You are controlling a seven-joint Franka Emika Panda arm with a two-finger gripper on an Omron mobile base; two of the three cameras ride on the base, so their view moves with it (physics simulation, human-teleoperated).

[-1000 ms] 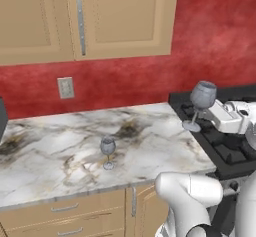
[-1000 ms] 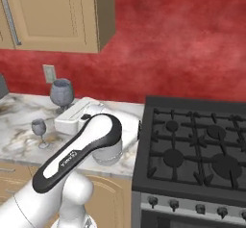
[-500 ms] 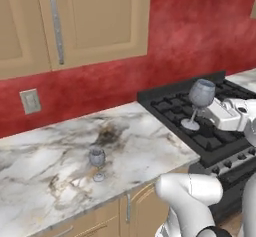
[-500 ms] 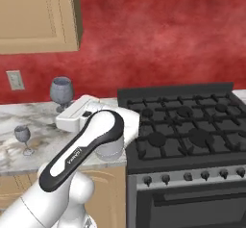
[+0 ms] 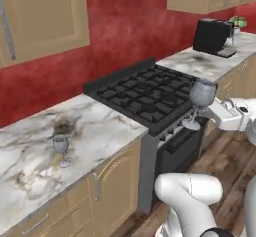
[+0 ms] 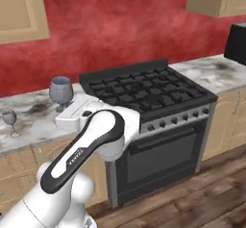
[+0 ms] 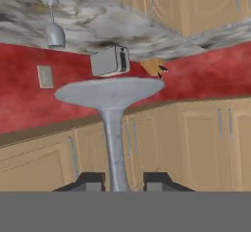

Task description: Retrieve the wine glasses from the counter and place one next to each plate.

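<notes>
You see the fingers (image 7: pixel 116 182) clenched on the stem of one wine glass (image 5: pixel 200 100), one tip on either side of the stem in the hand view, the round foot facing the camera. In the left base view, this held glass hangs upright at 3 o'clock, in front of the stove (image 5: pixel 145 93), clear of the counter (image 5: pixel 75 131). In the right base view, the held glass sits at 9 o'clock above the white hand. The second wine glass (image 5: pixel 61 149) stands upright on the counter at 9 o'clock in the left base view, well apart from the stove.
</notes>
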